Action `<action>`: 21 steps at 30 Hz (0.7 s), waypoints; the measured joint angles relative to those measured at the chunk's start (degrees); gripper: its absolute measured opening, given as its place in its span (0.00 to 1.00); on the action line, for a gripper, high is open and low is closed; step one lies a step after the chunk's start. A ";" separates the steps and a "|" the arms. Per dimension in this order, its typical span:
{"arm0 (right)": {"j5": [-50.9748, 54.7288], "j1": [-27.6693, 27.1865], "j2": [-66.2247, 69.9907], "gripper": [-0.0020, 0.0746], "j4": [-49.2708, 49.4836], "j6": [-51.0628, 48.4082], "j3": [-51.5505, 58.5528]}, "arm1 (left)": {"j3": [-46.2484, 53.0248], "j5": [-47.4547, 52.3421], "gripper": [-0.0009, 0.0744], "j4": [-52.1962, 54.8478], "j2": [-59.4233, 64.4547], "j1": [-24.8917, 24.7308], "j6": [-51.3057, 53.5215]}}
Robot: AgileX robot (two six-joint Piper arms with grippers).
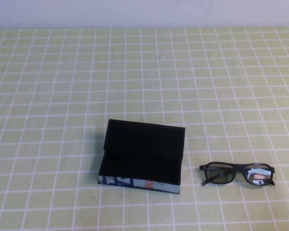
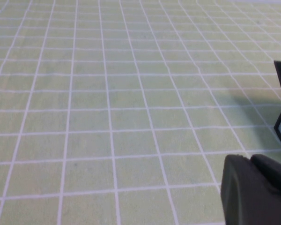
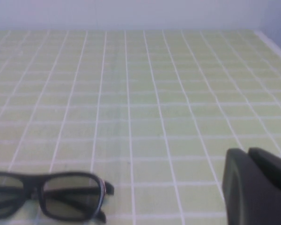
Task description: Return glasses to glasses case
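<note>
The glasses lay on the green gridded desk, lenses facing the robot's side, just beside the glasses case on its right but not touching it. The case stood open, its lid leaning back and its black interior bare, the printed front side toward us. Nothing had been grasped yet, so we judged the step in hand to be the reach for the spectacles.

The right gripper hung low over the desk near the glasses, which showed in its wrist view off to one side; only a dark part of it was in the picture, and we could not tell whether its jaws were apart or together. The left gripper sat well to the left of the case, and of its jaws we could not tell either. Only a dark bit of the left arm appeared in the high view, at the bottom left corner.

To do this well, we reckoned the right arm should come down over the bridge or a thick part of the rim, pinch across the frame and not the lenses, and lift level. The case being only slightly wider than the glasses, we would keep the frame parallel to its long side before lowering.
</note>
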 joint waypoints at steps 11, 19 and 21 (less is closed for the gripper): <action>-22.44 0.00 0.00 0.00 0.30 0.00 0.00 | 0.00 -9.23 0.01 0.00 0.00 0.00 0.00; -47.83 0.00 -0.08 0.00 3.98 2.28 0.00 | 0.00 -9.66 0.01 0.13 0.00 0.00 0.84; -51.48 0.00 -0.08 0.00 5.73 5.15 -0.93 | 0.00 -9.66 0.01 0.16 0.00 0.00 0.84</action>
